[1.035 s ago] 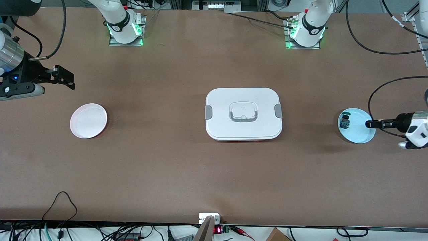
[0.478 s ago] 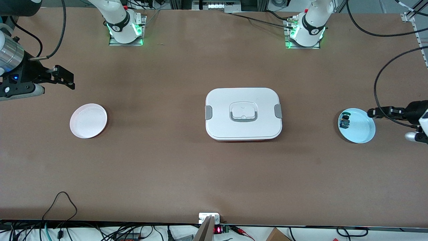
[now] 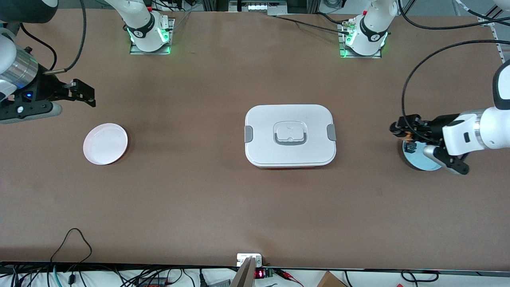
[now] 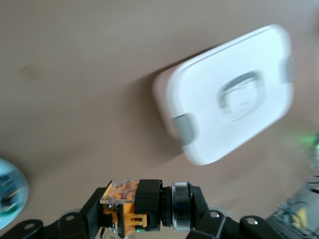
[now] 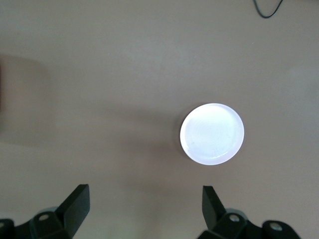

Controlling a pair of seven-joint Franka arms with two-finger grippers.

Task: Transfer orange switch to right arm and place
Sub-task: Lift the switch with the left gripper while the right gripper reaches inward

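Note:
My left gripper [image 3: 400, 129] is shut on the orange switch [image 4: 132, 206], a black and orange module with a silver ring, and holds it sideways between its fingers. It hangs over the edge of the light blue plate [image 3: 426, 162] that faces the white box. My left gripper [image 4: 144, 211] shows the switch clamped in its own wrist view. My right gripper [image 3: 82, 95] is open and empty in the air, over bare table beside the white plate [image 3: 105, 143]. In the right wrist view its fingers [image 5: 77, 201] stand wide apart with the white plate [image 5: 212, 133] below.
A white lidded box [image 3: 290, 135] with grey latches sits in the middle of the table, also in the left wrist view [image 4: 232, 94]. A small blue-green and black component [image 3: 410, 148] lies on the blue plate. Cables run along the table's near edge.
My left arm has swung round and its gripper has moved across the blue plate toward the white box. My right gripper has shifted slightly toward the table's middle.

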